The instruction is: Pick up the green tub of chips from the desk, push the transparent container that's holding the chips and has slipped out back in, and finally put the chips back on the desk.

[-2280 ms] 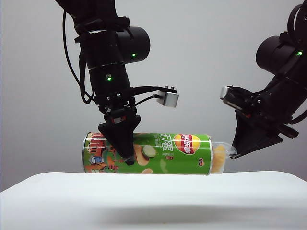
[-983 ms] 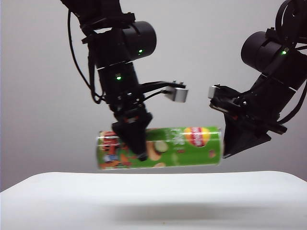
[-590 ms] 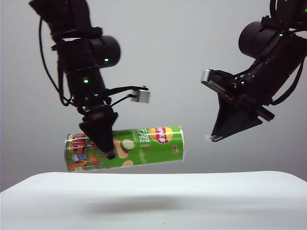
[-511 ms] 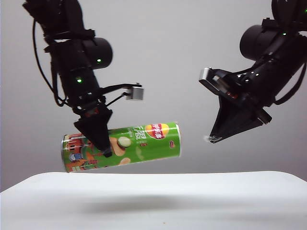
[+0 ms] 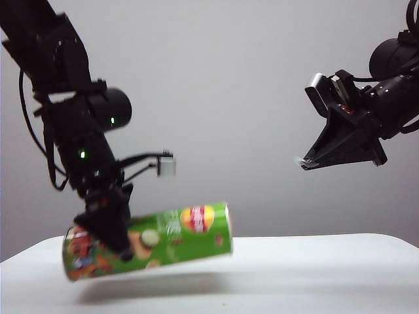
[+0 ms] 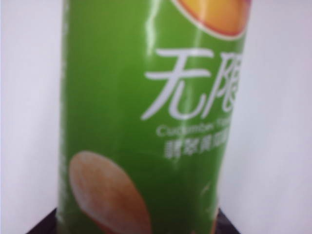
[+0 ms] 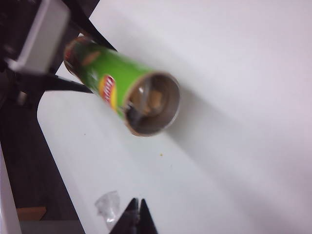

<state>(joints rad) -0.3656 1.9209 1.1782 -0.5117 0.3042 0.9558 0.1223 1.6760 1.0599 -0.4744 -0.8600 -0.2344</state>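
Since earlier, your left gripper [image 5: 111, 232], clamping the green tub of chips [image 5: 149, 241], has sunk deskward while the closed right gripper [image 5: 308, 163] has backed away; level it before release.

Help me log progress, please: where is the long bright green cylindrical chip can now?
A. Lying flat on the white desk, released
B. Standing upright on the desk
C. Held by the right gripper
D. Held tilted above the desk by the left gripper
D: the left gripper clamps the tilted green can above the white desk, while the right gripper hangs apart, shut.
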